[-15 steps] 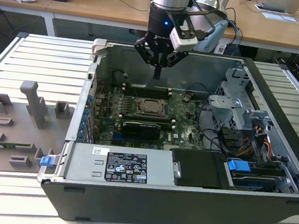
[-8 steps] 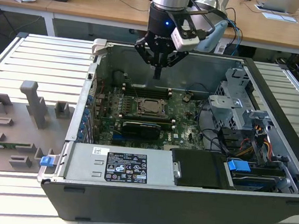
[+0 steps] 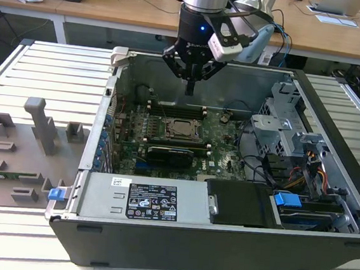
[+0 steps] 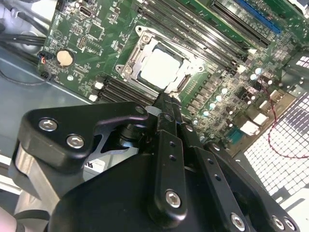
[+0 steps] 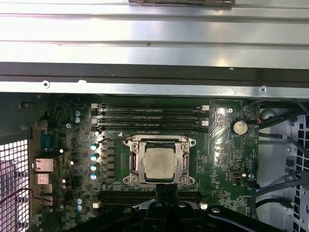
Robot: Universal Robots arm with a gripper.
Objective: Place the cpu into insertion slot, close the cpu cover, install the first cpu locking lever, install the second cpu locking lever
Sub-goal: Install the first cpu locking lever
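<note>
The cpu (image 3: 180,128) lies flat in the insertion slot (image 5: 185,170) in the middle of the green motherboard, its dull silver top (image 5: 160,163) facing up. The cpu cover (image 5: 137,159), a thin silvery frame, lies down around the chip, and it also appears in the second wrist view (image 4: 129,62). My gripper (image 3: 189,88) hangs above the board just behind the slot, well clear of it. Its fingers (image 4: 166,104) are pressed together with nothing between them. I cannot tell how the thin locking levers beside the frame sit.
The open computer case (image 3: 97,133) walls in the board. A long black card (image 3: 172,153) lies in front of the slot and memory slots (image 5: 152,116) behind it. A drive cage (image 3: 282,129) and cables (image 3: 310,176) fill the exterior view's right. Grey fixtures (image 3: 40,125) stand on the exterior view's left.
</note>
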